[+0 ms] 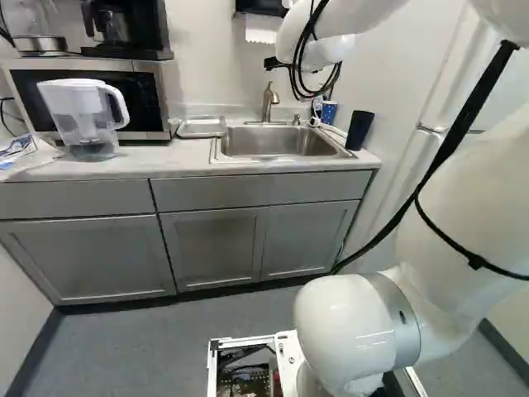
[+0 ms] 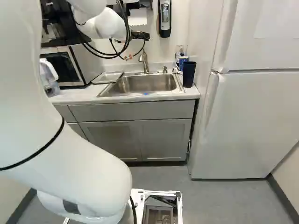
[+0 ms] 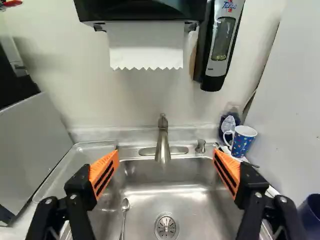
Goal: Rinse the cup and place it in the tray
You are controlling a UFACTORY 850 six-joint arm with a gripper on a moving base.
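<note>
My tool (image 3: pixel 166 154) stands wide, empty; patterned mug (image 1: pixel 328 112) and dark tumbler (image 1: pixel 359 131), upper right in left base view, are outside the tray (image 1: pixel 201 127): rinsing and placing remain.

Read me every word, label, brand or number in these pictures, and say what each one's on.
Nothing reads clearly enough to quote.
White-and-black wall dispenser: blue and red lettering, too blurred.
Clear bottle with dark contents: label too small.
Black coffee maker: pale marking, too small.
White sheet with blue print, at the left of the left base view: too blurred.
</note>
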